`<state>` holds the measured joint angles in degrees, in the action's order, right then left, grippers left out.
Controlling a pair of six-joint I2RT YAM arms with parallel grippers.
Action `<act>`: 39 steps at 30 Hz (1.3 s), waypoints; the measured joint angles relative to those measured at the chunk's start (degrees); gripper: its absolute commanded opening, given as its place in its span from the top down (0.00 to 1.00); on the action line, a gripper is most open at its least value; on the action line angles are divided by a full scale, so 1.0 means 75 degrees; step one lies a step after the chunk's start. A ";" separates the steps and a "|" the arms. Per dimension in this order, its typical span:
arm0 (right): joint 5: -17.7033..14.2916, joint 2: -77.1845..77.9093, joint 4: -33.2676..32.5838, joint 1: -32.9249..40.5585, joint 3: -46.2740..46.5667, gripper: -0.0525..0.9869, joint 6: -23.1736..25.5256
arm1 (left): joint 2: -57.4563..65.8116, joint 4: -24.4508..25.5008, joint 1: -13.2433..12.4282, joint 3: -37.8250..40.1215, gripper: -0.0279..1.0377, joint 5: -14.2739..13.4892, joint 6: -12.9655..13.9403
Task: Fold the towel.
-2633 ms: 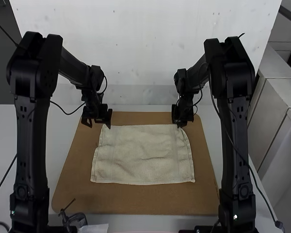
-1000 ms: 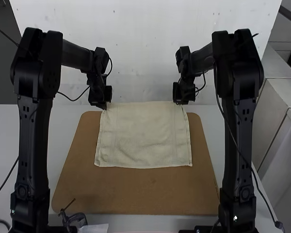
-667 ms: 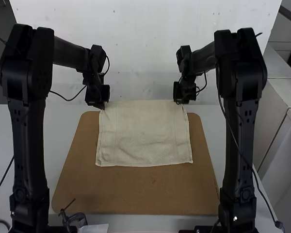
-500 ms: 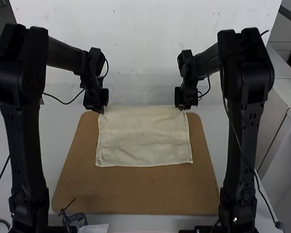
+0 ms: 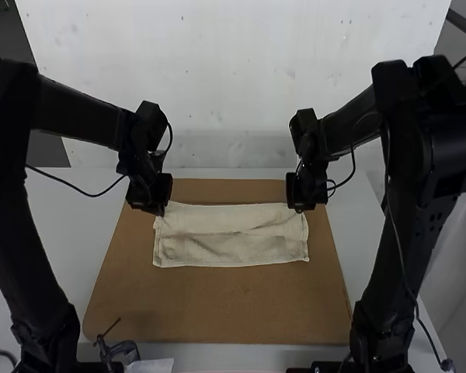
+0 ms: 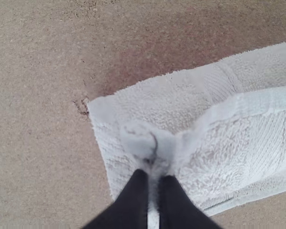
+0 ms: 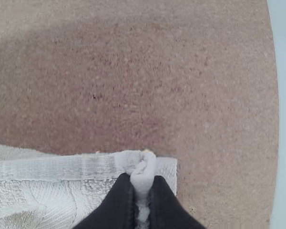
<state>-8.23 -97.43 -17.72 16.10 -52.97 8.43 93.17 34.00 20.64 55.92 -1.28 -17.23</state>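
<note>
1. The cream towel (image 5: pixel 231 251) lies on the brown board (image 5: pixel 217 311), nearer the board's far edge than its near edge, and roughly midway between its left and right edges.
2. It is partly doubled: a lighter flap runs across the far part, over a lower layer that reaches out toward the board's near edge. The flap is uneven, with a shallow wrinkle along it, and the lower layer's near edge is fairly straight.
3. The left gripper (image 5: pixel 161 210) is at the towel's far left corner, pointing down. In the left wrist view its black fingers (image 6: pixel 126 202) are close together, with a bunched corner of the flap pinched between them, above the lower layer.
4. The right gripper (image 5: pixel 299 208) is at the towel's far right corner, also pointing down. Its black fingers (image 7: pixel 115 202) are narrow too, nipping the flap's corner; from there a smooth hem band runs off toward the rest of the towel.
5. The board rests on a pale table (image 5: pixel 89 214), whose surface shows past the board's left and right edges.
6. At the board's near edge, toward its near left corner, is a dark clamp (image 5: pixel 123 350), with a white sheet (image 5: pixel 154 366) just beside it.
</note>
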 measured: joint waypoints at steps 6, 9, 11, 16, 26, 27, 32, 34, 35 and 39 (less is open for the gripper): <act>0.0003 0.0906 0.0099 0.0090 0.0527 0.94 -0.0280 | -0.0702 -0.0003 0.0041 -0.0452 0.96 0.0000 0.0000; 0.0006 0.1186 0.0213 0.0099 0.0624 0.94 -0.0551 | -0.0941 0.0000 0.0140 -0.0635 0.96 0.0000 -0.0003; 0.0032 0.1265 0.0370 0.0099 0.0659 0.94 -0.0752 | -0.1052 0.0009 0.0216 -0.0740 0.96 0.0000 -0.0009; 0.0099 0.1274 0.0437 0.0102 0.0787 0.94 -0.1020 | -0.1081 0.0012 0.0440 -0.0854 0.96 0.0000 -0.0099; 0.0382 0.1923 0.0291 0.0099 0.1612 0.94 -0.1131 | -0.1641 0.0236 0.0551 -0.1402 0.96 0.0000 -0.0146; 0.0431 0.2028 0.0248 0.0102 0.1655 0.94 -0.1131 | -0.1775 0.0265 0.0551 -0.1437 0.96 0.0003 -0.0143; 0.0562 0.2585 0.0181 0.0099 0.2017 0.94 -0.1134 | -0.2305 0.0396 0.0580 -0.1670 0.96 0.0003 -0.0169; 0.0583 0.2684 0.0195 0.0102 0.2148 0.94 -0.1134 | -0.2410 0.0411 0.0662 -0.1789 0.96 0.0003 -0.0189; 0.0583 0.2702 0.0221 0.0102 0.2212 0.94 -0.1137 | -0.2430 0.0411 0.0720 -0.1839 0.96 0.0003 -0.0210; 0.0612 0.2699 0.0356 0.0102 0.2366 0.94 -0.1137 | -0.2428 0.0399 0.0851 -0.2069 0.96 0.0006 -0.0303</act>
<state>-3.64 -77.19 -15.05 16.86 -35.22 -0.10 74.96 36.99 27.03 40.40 -1.23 -19.51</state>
